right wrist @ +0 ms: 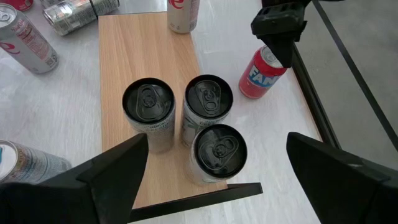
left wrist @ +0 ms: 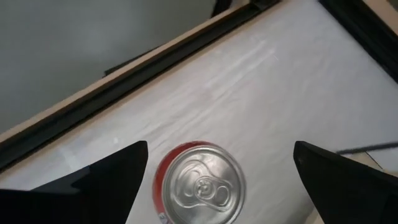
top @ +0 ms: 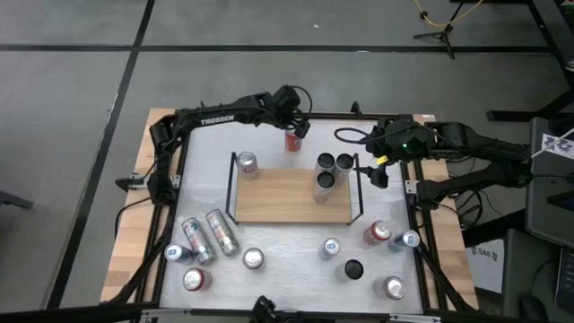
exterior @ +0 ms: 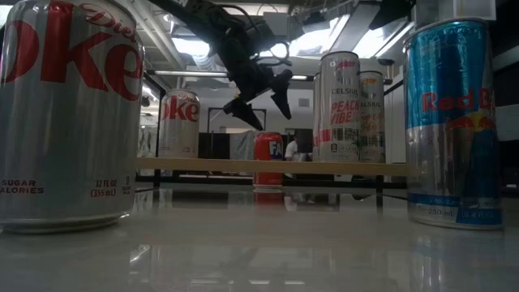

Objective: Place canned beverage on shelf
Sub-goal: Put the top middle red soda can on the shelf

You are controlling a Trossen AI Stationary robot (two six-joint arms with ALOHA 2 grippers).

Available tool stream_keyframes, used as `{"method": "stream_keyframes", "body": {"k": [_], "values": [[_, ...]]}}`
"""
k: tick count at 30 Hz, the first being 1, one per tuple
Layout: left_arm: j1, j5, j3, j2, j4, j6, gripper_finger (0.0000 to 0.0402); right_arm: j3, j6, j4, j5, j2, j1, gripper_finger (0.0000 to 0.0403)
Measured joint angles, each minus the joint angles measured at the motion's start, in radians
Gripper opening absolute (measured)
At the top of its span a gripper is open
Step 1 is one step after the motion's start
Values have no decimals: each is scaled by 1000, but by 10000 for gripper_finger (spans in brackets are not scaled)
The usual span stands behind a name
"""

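L hand (top: 300, 124) hangs wide open just above a red Fanta can (top: 292, 140), fingers apart on either side, not touching; can stands upright on the white bench (top: 287, 260), just beyond the far edge of the shelf (top: 278, 199), not on it. R hand (top: 375, 170) also wide open, holding nothing, over the shelf's right end near three tall slim cans (right wrist: 186, 127) standing upright, clustered on the board. A Diet Coke can (top: 247, 164) stands at the shelf's far-left corner. More cans sit scattered on the bench's near side, two lying down
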Motion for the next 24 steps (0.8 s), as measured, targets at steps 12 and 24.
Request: {"method": "stream_keyframes", "body": {"k": [12, 24], "values": [[-41, -118, 0, 0, -22, -104, 396, 0, 0, 0, 0, 0, 0, 379], [-72, -204, 0, 23, -23, -138, 396, 0, 0, 0, 0, 0, 0, 379]]}}
